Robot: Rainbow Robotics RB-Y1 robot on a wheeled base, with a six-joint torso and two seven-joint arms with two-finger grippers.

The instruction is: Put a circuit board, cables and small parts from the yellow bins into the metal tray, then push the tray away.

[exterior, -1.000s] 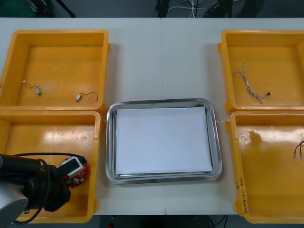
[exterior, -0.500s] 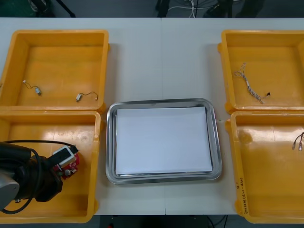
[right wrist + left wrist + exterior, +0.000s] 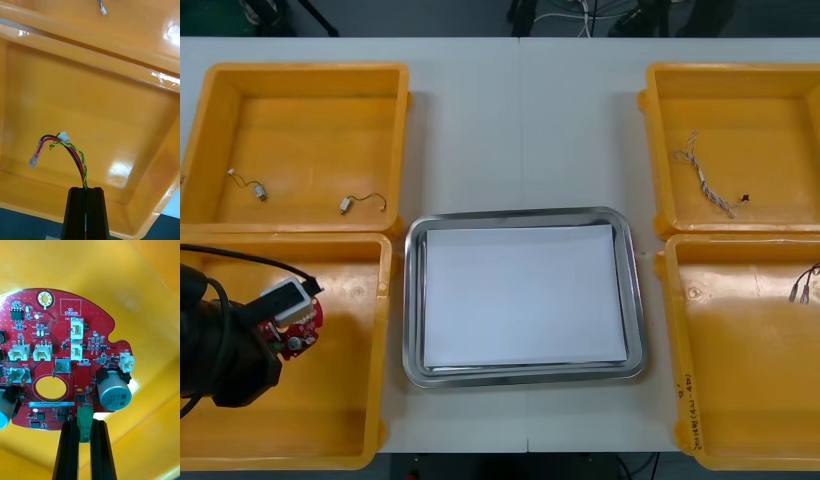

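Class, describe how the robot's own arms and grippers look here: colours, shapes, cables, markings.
The left arm is bulky and black, with thin black cables looping over it. The left gripper has two flat, square-ended matte black jaws; the right gripper has the same. No markings show on them.

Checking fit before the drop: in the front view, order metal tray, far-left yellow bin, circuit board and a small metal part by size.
1. metal tray and far-left yellow bin: alike, unranked.
2. circuit board, held by the left gripper over the near-left bin, perhaps nearer the camera.
3. small metal part.
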